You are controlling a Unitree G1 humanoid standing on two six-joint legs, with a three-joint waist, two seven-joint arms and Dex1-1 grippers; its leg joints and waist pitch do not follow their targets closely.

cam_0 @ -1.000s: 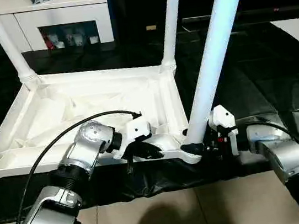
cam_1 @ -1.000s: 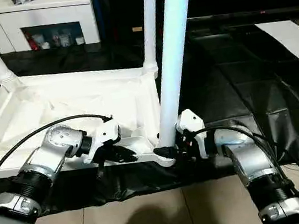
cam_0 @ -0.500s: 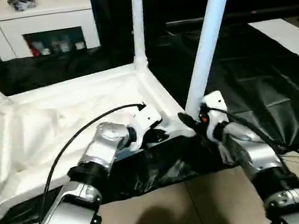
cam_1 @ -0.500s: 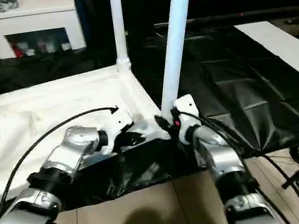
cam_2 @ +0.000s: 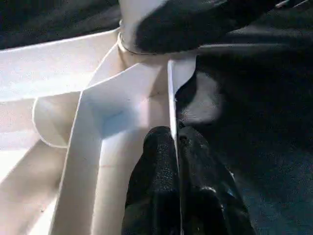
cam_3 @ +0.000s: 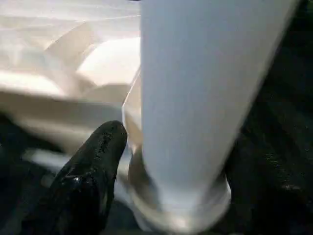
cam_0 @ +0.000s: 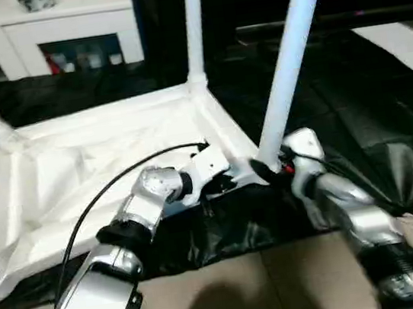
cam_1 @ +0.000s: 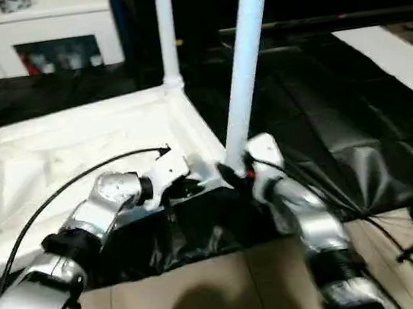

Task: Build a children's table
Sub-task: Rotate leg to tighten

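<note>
your left end effector (cam_2: 177,161) is clamped on the table top (cam_0: 78,172) rim; right end effector (cam_0: 266,170) straddles a leg (cam_0: 287,74), grip unclear.

The table top (cam_0: 99,158) is white plastic, smooth, with a soft shine. The legs (cam_0: 292,50) are white plastic tubes, smooth and a bit glossy. Under them lies a black sheet (cam_0: 354,111), thin and crinkly, shiny where it folds. The arms (cam_0: 104,272) are silver metal, bright and smooth. The fingers (cam_2: 156,166) are black and glossy. The floor (cam_0: 234,296) looks like smooth tan tile.
</note>
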